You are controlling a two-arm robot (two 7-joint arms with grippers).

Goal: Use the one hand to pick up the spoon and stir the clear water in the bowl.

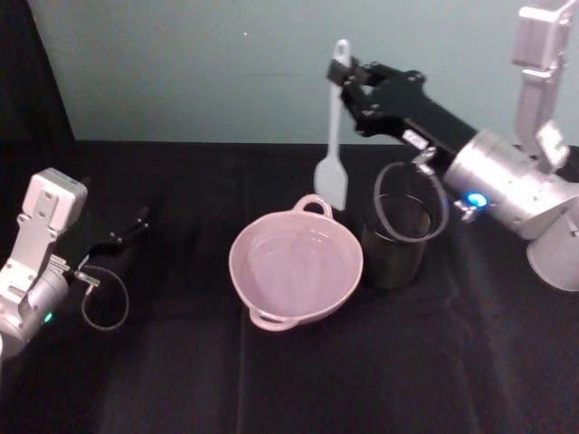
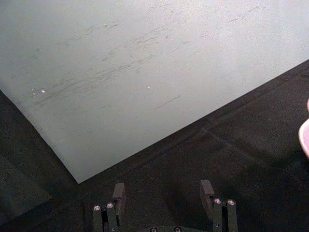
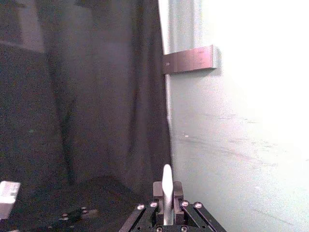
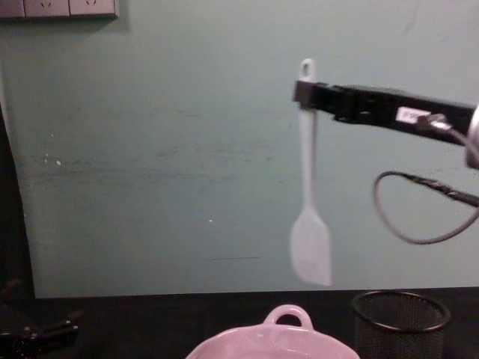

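Above the table's far edge, my right gripper [image 1: 346, 74] clamps the spoon [image 1: 334, 145] upright; my left gripper [image 2: 164, 191], jaws apart, idles near the table's left edge. Pickup done; lowering into the black mesh cup remains.

Dim, soft pictures: the black table cloth [image 1: 181, 380] swallows detail, while glare whitens the right wrist view's right side.

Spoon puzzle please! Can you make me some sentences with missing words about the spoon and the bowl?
1. The right hand holds the spoon near its ____ end.
2. The spoon's blade hangs ____ the bowl, not in the water.
3. The black mesh cup stands to the robot's ____ of the bowl.
4. The left hand is ____.

Missing words: handle; above; right; open
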